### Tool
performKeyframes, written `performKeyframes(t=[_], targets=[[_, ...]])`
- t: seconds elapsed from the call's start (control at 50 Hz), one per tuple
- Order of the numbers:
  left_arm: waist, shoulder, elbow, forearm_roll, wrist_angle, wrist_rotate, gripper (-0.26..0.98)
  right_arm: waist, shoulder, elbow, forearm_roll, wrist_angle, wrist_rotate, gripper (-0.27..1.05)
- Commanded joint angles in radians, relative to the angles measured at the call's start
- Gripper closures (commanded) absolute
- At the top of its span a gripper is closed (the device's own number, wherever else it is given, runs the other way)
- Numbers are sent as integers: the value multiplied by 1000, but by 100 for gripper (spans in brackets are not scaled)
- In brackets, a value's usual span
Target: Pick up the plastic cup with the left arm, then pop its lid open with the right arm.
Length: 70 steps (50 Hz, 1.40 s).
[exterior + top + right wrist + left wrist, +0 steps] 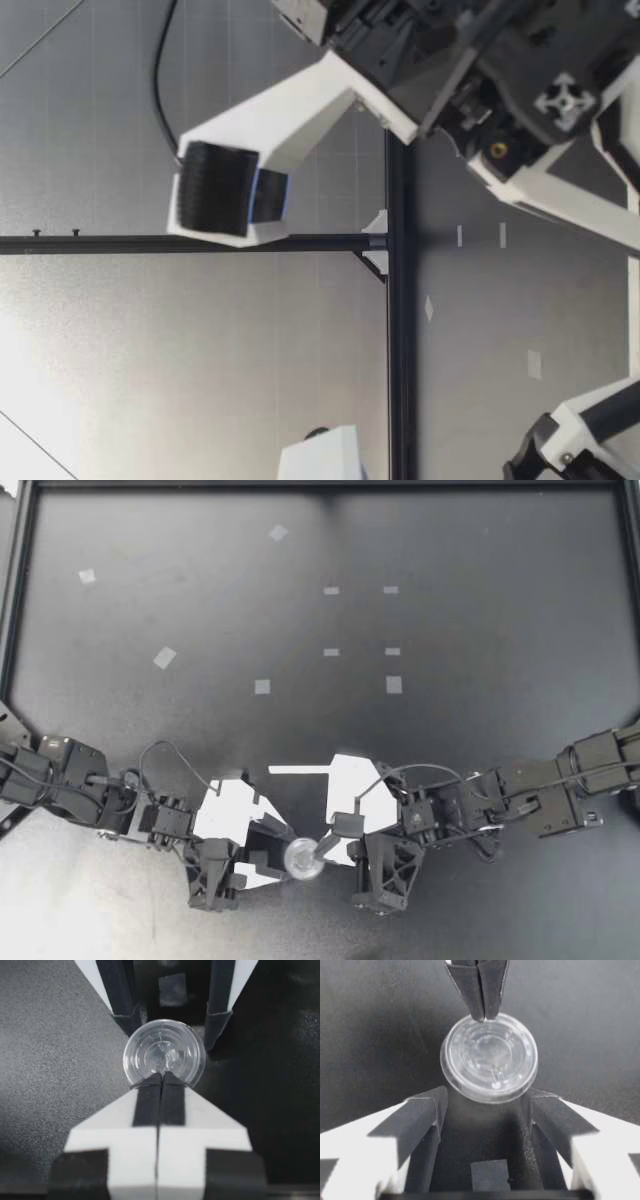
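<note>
Your cup (pixel 302 858) is clear plastic — thin, smooth, shiny. Your left tool (pixel 283 858) and right tool (pixel 322 851) are hard white plastic with matt black pads (pixel 427 1115), finely ribbed. The bench (pixel 480 630) is dark and matt — a little grainy.

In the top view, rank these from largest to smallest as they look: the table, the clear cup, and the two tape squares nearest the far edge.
1. table
2. clear cup
3. left tape square and far tape square: they look alike, so they share last place.
</note>
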Motion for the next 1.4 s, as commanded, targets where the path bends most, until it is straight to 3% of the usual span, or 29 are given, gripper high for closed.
performKeyframes(t=[0.0, 1.1, 1.38], targets=[[-3, -17, -14, -2, -9, -2, 14, 6, -12, -9, 2, -2, 2, 88], [-3, -5, -61, -2, 46, 9, 16, 21, -3, 5, -2, 3, 34, 88], [-3, 2, -74, 2, 63, 29, 34, 21, -21, 8, -2, 3, 37, 88]])
